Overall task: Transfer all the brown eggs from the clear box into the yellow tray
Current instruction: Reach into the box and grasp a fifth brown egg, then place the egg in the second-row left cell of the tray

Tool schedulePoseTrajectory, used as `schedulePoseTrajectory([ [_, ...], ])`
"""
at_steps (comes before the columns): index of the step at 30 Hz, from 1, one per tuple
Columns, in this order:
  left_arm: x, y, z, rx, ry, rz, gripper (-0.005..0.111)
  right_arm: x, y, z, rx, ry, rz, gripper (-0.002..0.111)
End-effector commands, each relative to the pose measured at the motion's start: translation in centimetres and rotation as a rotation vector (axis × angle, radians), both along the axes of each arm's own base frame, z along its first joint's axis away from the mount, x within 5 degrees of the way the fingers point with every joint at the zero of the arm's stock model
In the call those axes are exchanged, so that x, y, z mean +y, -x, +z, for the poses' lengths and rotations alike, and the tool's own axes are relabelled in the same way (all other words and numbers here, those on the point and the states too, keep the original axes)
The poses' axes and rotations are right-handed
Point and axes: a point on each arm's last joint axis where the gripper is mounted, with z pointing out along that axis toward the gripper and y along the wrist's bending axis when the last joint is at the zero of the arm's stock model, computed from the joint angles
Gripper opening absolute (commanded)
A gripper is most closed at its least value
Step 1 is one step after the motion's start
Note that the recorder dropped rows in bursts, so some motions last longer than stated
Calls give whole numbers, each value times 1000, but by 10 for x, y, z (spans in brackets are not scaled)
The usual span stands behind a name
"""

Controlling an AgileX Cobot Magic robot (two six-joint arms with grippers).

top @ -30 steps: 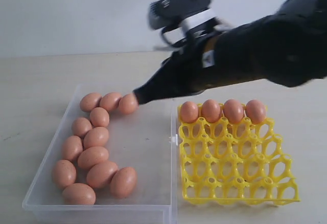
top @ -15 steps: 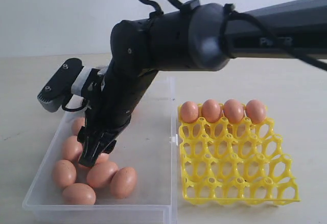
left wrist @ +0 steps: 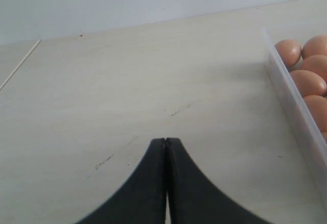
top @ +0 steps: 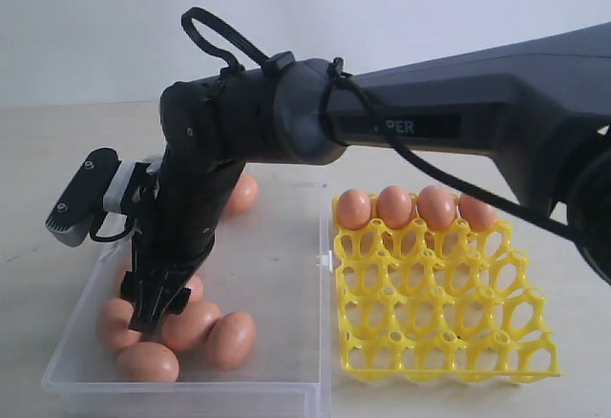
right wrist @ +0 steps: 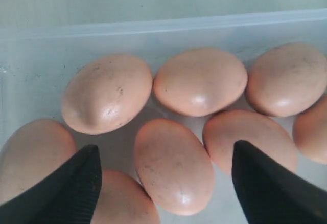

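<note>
- Right claw (right wrist: 164, 150): two matte black fingers (right wrist: 76, 188), tapering to blunt tips, are spread wide with nothing gripped. They straddle one of the brown eggs (right wrist: 173, 165), which lies lengthwise between them with a gap showing on either side.
- Eggs around the claw: smooth ovals, orange-brown with faint dark speckles and a soft sheen. They are packed closely, several touching, on the floor of the clear box (top: 277, 275).
- Right arm (top: 286, 132): a rounded casing of glossy black. It reaches in from the right, crosses the middle and bends steeply down into the left part of the box. A grey housing (top: 81, 197), block-shaped, sits at the wrist, and a thin black cable (top: 215, 41) loops above the elbow.
- Clear box: a shallow rectangle of transparent plastic with low sloping walls. The eggs are gathered along its left side and near corner. One further egg (top: 243, 192) lies by the far wall, partly hidden behind the arm.
- Yellow tray (top: 439, 313): a bright yellow plastic lattice of round openwork cups with pointed posts, roughly square, standing just beside the right wall of the box. Four eggs (top: 394, 206) stand upright, side by side, in its far row.
- Left claw (left wrist: 165, 141): two curved black fingers are pressed together tip to tip, holding nothing. It is above the bench (left wrist: 127, 81), outside the box wall.
- Bench: a pale, flat, matte surface with a few fine dark scratches.
</note>
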Motion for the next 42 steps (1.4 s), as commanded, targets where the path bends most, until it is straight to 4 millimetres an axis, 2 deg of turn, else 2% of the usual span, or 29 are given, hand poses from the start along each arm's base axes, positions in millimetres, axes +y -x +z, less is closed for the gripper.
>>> schedulePoseTrajectory([
  [1, 0, 0, 2, -19, 7, -5, 0, 3, -2, -11, -1, 17, 28, 70],
  [6, 0, 0, 2, -19, 7, -5, 0, 4, -5, -30, -8, 40, 29, 70],
  [8, 0, 0, 2, -19, 7, -5, 0, 5, -5, -33, -7, 39, 27, 63],
  [10, 0, 0, 2, -19, 7, -5, 0, 5, -5, -32, -9, 38, 26, 48],
  [14, 0, 0, 2, -19, 7, -5, 0, 4, -5, -29, -14, 34, 27, 2],
  [18, 0, 0, 2, -19, 7, -5, 0, 2, -7, -13, -99, -57, -9, 0],
  [21, 0, 0, 2, -19, 7, -5, 0, -8, -8, 0, -175, -190, -132, 0],
  [25, 0, 0, 2, -19, 7, -5, 0, -41, -3, 8, -267, -379, -330, 0],
  [29, 0, 0, 2, -19, 7, -5, 0, -85, 8, 10, -342, -584, -526, 0],
  [33, 0, 0, 2, -19, 7, -5, 0, -121, 16, 9, -331, -741, -709, 0],
  [36, 0, 0, 2, -19, 7, -5, 0, -142, 20, 3, -310, -769, -792, 0],
  [42, 0, 0, 2, -19, 7, -5, 0, -172, 26, -8, -296, -796, -897, 0],
])
